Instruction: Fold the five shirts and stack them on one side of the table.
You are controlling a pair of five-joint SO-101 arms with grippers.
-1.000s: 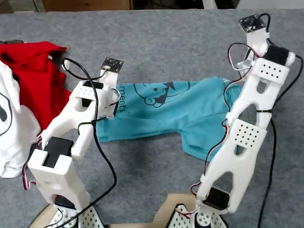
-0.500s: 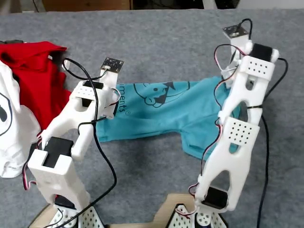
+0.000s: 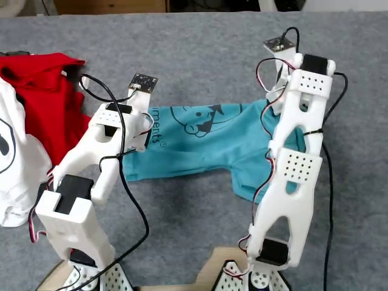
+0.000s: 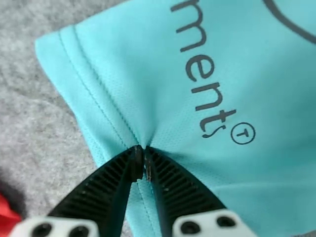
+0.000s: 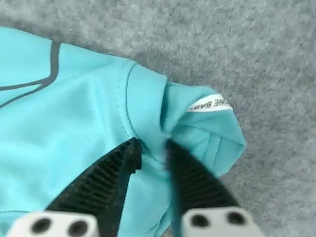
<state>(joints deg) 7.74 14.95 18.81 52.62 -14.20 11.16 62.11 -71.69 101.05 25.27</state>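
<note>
Soft, even light from above falls across the grey surface (image 3: 200,48) in the high view. A faint shadow lines the lower edge of the teal shirt (image 3: 200,142). In the left wrist view the shirt is brightly lit, and a dark shadow pools beside the left pincer (image 4: 143,159).

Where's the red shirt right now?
High view: the red shirt lies crumpled at the far left of the table, against the white shirt, left of the teal shirt.
</note>
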